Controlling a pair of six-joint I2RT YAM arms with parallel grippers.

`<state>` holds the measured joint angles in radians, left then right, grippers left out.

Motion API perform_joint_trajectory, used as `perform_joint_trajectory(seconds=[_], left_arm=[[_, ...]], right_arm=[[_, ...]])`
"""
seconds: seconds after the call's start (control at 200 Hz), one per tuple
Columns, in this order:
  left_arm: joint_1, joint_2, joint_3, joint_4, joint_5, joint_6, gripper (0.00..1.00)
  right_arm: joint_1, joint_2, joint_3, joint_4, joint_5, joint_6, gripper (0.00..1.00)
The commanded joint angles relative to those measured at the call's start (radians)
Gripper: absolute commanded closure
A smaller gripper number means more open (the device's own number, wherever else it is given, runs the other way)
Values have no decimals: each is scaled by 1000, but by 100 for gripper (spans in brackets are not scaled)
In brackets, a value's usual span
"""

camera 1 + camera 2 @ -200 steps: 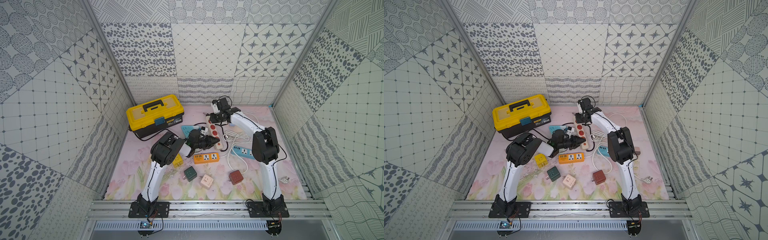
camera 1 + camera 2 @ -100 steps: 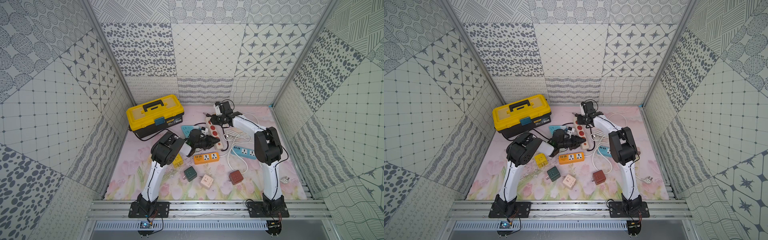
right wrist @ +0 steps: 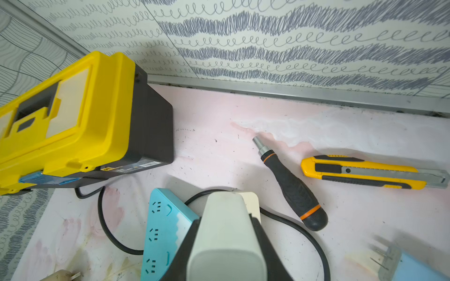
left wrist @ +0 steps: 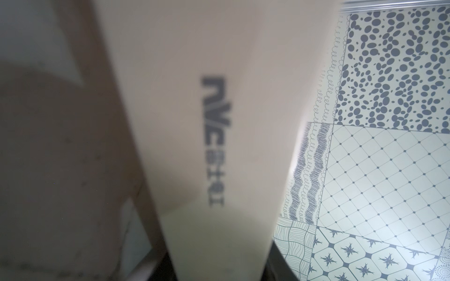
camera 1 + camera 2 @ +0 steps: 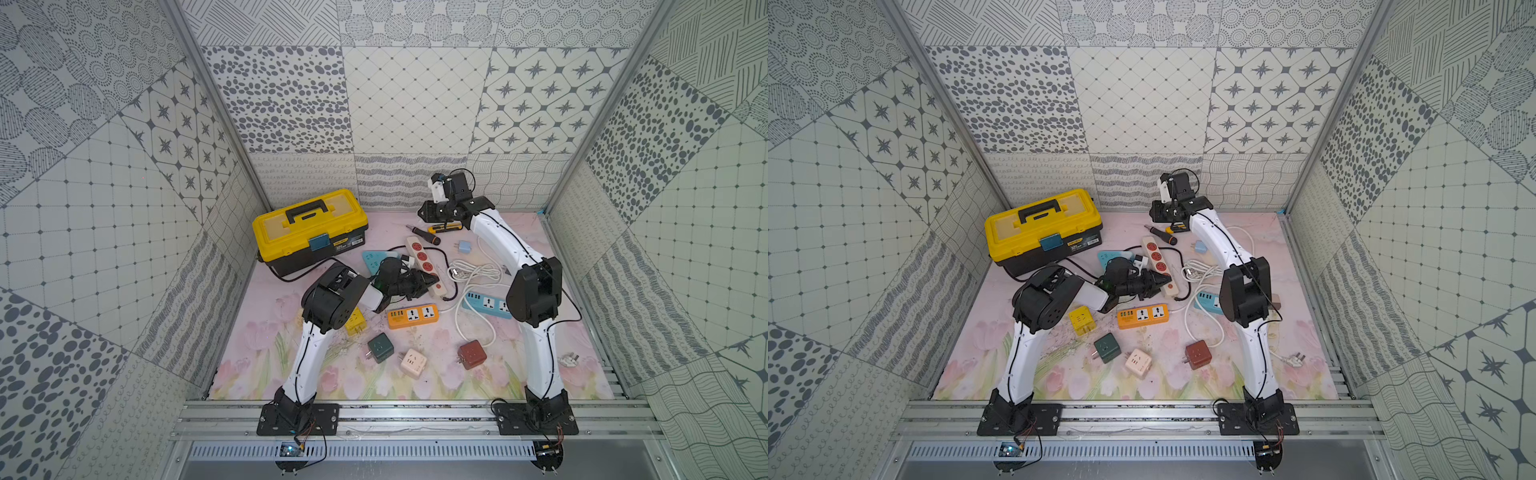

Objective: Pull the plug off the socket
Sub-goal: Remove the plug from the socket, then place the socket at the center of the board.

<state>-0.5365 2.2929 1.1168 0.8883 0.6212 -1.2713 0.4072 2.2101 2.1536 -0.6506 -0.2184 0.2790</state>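
Well, in both top views the long cream plastic power strip with red sockets (image 5: 420,255) lies near the yellow plastic toolbox (image 5: 309,226). The left gripper (image 5: 430,283) pinches its end farthest from the toolbox. The right gripper (image 5: 426,212) hangs in the air off to the toolbox's side, past the strip. In the left wrist view, black jaws hug the strip on both sides. In the right wrist view, the right gripper is clenched on a pale grey plastic plug (image 3: 226,238), which looks lifted clear of the strip. I think the plug could slip and drop onto the black cord (image 3: 304,233) if the squeeze is weak. The pink flowered mat (image 5: 436,374) is crowded, and patterned tile walls (image 5: 415,104) stand close.
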Motion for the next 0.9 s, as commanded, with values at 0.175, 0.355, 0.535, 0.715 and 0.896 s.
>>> perform_joint_trajectory(seconds=[0.175, 0.355, 0.535, 0.715, 0.896], left_arm=[[4, 6, -15, -405, -76, 30, 100], [5, -31, 39, -472, -66, 44, 77], [8, -62, 93, -546, -68, 73, 61], [14, -122, 104, -586, -79, 76, 47], [13, -204, 65, -623, -106, 87, 42]], right_arm=[[-2, -177, -329, 178, -33, 80, 100], [-13, -245, -423, 212, -32, 77, 100], [-34, -294, -501, 258, -55, 70, 100], [-55, -333, -570, 291, -68, 69, 100], [-76, -352, -597, 291, -74, 65, 100]])
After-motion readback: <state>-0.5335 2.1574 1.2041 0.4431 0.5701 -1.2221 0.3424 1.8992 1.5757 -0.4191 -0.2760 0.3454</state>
